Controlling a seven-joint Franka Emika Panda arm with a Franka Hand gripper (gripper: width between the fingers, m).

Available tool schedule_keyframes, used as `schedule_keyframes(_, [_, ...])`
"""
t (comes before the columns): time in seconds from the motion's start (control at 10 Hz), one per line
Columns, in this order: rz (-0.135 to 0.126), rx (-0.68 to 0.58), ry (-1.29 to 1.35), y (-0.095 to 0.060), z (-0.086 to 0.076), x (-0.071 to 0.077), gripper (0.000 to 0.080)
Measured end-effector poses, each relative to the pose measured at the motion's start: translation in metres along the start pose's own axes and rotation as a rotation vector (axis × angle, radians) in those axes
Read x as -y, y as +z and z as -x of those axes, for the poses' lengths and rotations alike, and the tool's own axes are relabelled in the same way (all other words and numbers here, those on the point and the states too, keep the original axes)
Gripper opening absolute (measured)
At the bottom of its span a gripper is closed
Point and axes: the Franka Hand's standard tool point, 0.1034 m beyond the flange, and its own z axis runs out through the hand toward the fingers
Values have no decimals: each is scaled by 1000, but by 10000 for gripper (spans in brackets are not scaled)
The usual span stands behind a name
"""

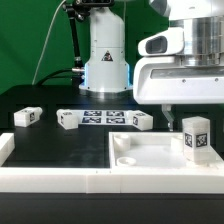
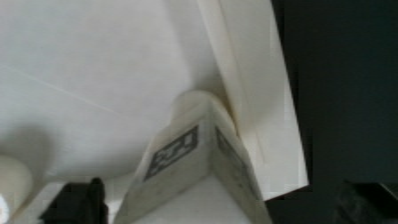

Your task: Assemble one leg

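One leg (image 1: 195, 136), a small white post with a square tag on its face, stands upright in the corner of the large white panel (image 1: 150, 152) on the exterior view's right. My gripper (image 1: 188, 120) hangs just above and around it. In the wrist view the leg (image 2: 192, 160) lies between my two dark fingertips (image 2: 80, 202), which stand wide apart with gaps on both sides; the gripper (image 2: 222, 207) is open. Three more legs lie on the black table: one (image 1: 27, 116) at the left, one (image 1: 67, 119), and one (image 1: 140, 120) beside the marker board.
The marker board (image 1: 100, 117) lies flat in mid-table before the robot base (image 1: 105, 65). A white raised rail (image 1: 55, 180) runs along the front. The panel's raised edge (image 2: 258, 100) runs right beside the standing leg.
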Motion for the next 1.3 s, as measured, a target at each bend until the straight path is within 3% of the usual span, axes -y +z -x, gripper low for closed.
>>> schedule_keyframes(0.3, [9, -2, -256, -1, -1, -2, 649])
schedule_keyframes(0.5, [9, -2, -285, 0, -1, -2, 649])
schedule_keyframes(0.7, [10, -2, -284, 0, -1, -3, 387])
schedule_keyframes(0.8, [10, -2, -284, 0, -1, -3, 387])
schedule_keyframes(0.9, [10, -2, -283, 0, -1, -3, 291])
schedule_keyframes(1.1, [9, -2, -193, 0, -2, -3, 291])
schedule_keyframes(1.3, [9, -3, 78, 0, -2, -2, 291])
